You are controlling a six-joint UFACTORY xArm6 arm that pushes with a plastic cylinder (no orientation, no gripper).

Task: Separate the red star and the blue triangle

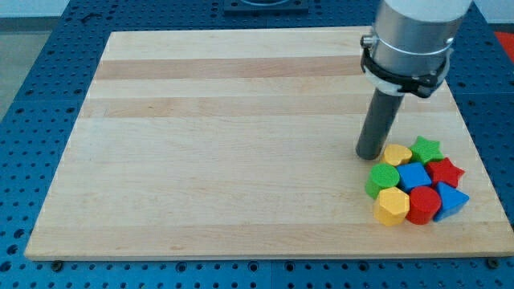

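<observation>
Containers: none seen.
Board (pixel 241 144): wooden, laid on blue pegboard (pixel 32 64).
My tip (pixel 370 156): fingerless, beside yellow block (pixel 397 154).
Red star (pixel 445 172): touched by blue triangle (pixel 452 201).

Bright, even light falls on the bench (pixel 241 136); soft short shadows sit under the blocks; focus is sharp throughout.

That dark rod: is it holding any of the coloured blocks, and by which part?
Nothing is held. My tip stands on the board just left of the yellow block, at the cluster's upper-left edge; contact cannot be told.
</observation>
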